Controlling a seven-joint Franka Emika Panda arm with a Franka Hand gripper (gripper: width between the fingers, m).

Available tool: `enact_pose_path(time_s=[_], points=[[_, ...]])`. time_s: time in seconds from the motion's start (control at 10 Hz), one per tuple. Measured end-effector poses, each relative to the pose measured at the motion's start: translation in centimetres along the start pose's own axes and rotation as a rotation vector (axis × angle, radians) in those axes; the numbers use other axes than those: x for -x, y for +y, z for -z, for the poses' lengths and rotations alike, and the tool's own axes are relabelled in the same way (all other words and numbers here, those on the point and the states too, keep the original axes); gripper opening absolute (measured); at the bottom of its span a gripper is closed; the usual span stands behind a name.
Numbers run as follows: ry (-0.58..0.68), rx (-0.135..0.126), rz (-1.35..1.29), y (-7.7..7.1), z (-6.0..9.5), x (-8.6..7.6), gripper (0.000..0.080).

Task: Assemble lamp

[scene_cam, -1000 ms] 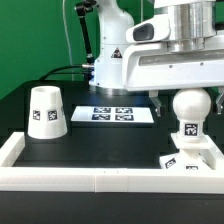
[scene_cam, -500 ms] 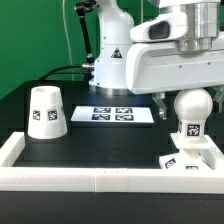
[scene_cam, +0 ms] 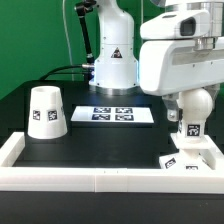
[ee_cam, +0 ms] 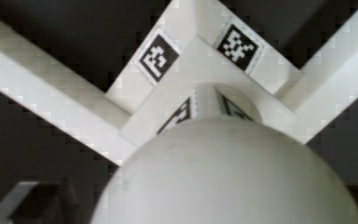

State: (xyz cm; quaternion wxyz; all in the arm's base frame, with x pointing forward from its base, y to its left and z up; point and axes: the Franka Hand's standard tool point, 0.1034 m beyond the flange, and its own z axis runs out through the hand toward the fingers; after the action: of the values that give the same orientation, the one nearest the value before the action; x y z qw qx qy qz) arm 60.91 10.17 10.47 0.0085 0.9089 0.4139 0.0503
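The white bulb (scene_cam: 196,105) stands upright on the small square base (scene_cam: 193,158) in the near corner at the exterior view's right. My gripper (scene_cam: 184,96) hangs right over the bulb's round head, and its big white hand covers the top of the head. The jaws are open and grip nothing. In the wrist view the bulb head (ee_cam: 211,170) fills the near part, and the tagged base (ee_cam: 194,60) lies beyond it. The tapered shade (scene_cam: 44,111) stands alone at the exterior view's left, far from the gripper.
The marker board (scene_cam: 120,115) lies flat at the back middle of the black table. A raised white frame (scene_cam: 90,179) borders the front and sides, and its walls (ee_cam: 51,75) meet in the corner at the base. The arm's white pedestal (scene_cam: 112,65) stands behind.
The hand has turned over the bulb and now looks narrower in the exterior view. The bulb has turned a little; base and shade have not moved. The jaws stayed open.
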Motion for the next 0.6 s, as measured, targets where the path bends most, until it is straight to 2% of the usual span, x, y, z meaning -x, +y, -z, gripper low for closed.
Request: enact_pose_path(time_s=[0.3, 0.6], points=[[-0.013, 0.022, 0.265, 0.17, 0.28, -0.35, 0.0698], [-0.038, 0.045, 0.402, 0.44, 0.42, -0.36, 0.0698]])
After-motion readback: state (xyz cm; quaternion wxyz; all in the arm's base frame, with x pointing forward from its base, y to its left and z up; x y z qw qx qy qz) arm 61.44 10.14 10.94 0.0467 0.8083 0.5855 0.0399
